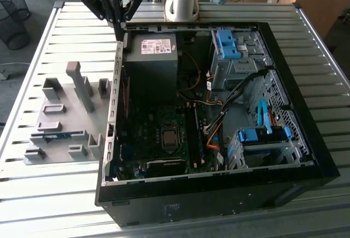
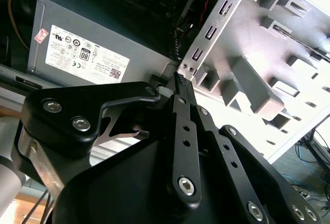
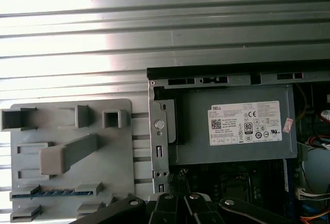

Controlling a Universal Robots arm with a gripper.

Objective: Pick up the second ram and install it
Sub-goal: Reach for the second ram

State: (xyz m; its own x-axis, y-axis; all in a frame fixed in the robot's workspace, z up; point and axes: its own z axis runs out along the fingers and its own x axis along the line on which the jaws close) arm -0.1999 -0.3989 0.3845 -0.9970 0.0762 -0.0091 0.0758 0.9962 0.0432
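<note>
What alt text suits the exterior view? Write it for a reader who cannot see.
A black gripper, shut and empty, hangs over the power-supply corner of an open black computer case on a slatted metal table. On the exterior view's left, the second ram, a thin blue circuit-board stick, lies in a grey plastic holder.

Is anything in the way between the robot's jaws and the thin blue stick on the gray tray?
Partly. The gripper hangs over a corner of the case, and gray upright posts stand between it and the second ram. From above, nothing covers the second ram.
</note>
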